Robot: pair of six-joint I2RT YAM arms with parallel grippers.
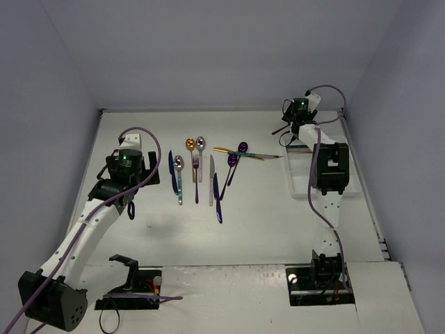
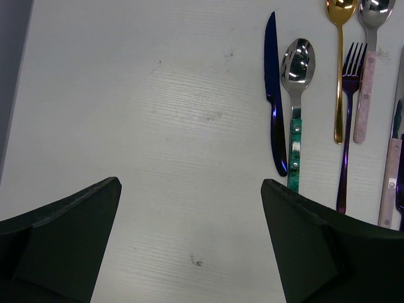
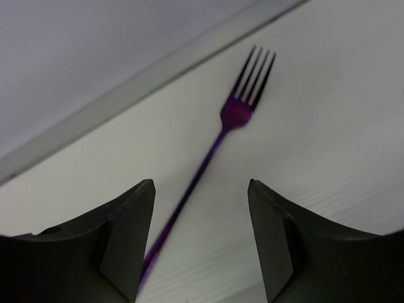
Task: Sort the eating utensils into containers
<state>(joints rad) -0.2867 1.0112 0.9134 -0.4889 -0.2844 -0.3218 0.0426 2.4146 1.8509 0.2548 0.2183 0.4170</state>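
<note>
Left of the utensils [image 1: 197, 172], bare table [image 1: 264, 223] runs wide to the grey wall [image 1: 42, 104]. The left gripper [image 2: 190, 183] hangs there, fingers spread wide and empty. At the far right corner, by the white tray [image 1: 297, 184], the right gripper [image 3: 201, 183] stands parted over a purple fork [image 3: 237, 113], which lies flat and ungripped.

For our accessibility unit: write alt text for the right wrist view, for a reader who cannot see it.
A purple fork stretches across a white surface, tines toward the upper right, handle running down between the two dark fingers of the right gripper, which stand apart. A grey wall lies beyond.
</note>
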